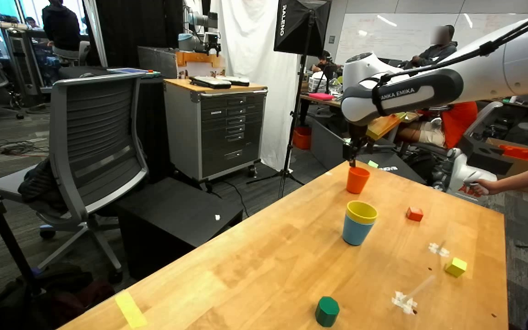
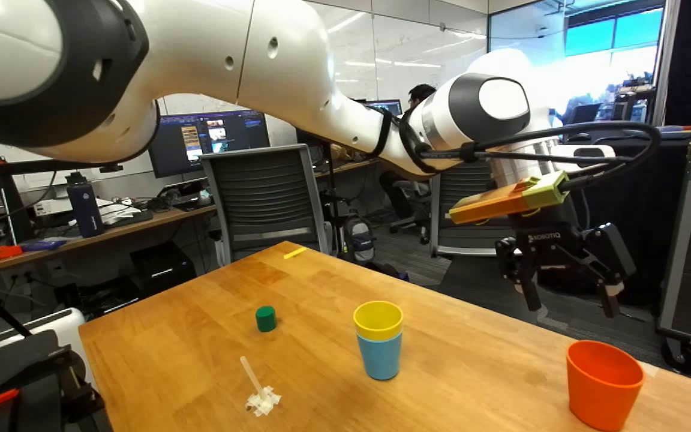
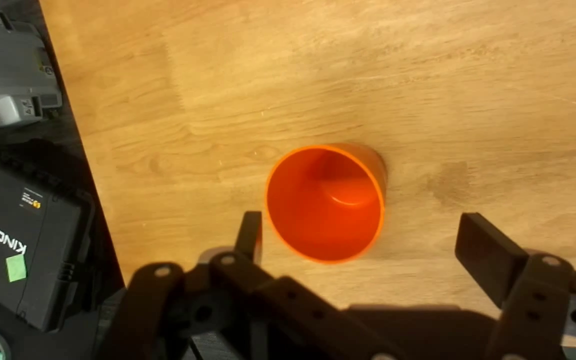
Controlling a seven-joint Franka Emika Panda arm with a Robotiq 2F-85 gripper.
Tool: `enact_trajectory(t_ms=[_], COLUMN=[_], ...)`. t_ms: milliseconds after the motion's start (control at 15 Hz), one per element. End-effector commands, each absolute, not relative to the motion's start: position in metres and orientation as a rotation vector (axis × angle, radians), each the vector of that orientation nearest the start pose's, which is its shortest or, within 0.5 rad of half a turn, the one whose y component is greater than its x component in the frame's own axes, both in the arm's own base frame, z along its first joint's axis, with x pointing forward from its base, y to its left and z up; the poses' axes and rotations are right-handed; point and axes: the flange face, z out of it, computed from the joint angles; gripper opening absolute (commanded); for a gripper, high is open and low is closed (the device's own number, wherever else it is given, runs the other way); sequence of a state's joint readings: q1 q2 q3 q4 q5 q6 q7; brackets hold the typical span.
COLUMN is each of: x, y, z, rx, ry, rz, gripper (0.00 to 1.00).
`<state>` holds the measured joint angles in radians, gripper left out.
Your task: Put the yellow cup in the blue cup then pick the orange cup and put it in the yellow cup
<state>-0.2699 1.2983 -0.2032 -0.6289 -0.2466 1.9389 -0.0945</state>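
Step two is looking like the one in hand, judging by how things are standing: the bright yellow, round, plain plastic cup (image 2: 378,320) is sitting inside the light-blue, round, tapered plastic cup (image 2: 381,357), its upper band showing above the blue rim. In an exterior view, the orange, round, tapered plastic cup (image 1: 358,180) is standing near the far end of the wooden surface (image 1: 268,256), well apart from that nested pair. The black, blocky fingers (image 2: 609,305) are standing wide apart and gripping nothing; in an exterior view they are hanging higher than the orange cup, clear of it. In the wrist view the cup is showing ahead of the fingers, nearer one of them, so the next move is probably calling for a small shift to centre it, then a straight descent and a squeeze on its opposite walls.

As for direction, the orange cup is standing upright, its mouth facing up and its narrower base resting on the surface, so its long axis is running vertically. The yellow and blue cups are sharing that upright line in both exterior views, so the orange one is likely needing no turning before being lowered into the yellow cup
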Motion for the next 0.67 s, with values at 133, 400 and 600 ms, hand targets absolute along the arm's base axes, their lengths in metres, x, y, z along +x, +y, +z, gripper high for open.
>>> enact_trajectory(t_ms=[133,400,600], x=[0.749,0.749,0.754], y=[-0.3,-0.295,-0.288], z=[0.167,0.156,0.167], rx=[-3.552,-3.547,-3.548], ry=[0.22,0.183,0.178], rz=[0.17,0.191,0.166], gripper=[1.0,1.0,1.0])
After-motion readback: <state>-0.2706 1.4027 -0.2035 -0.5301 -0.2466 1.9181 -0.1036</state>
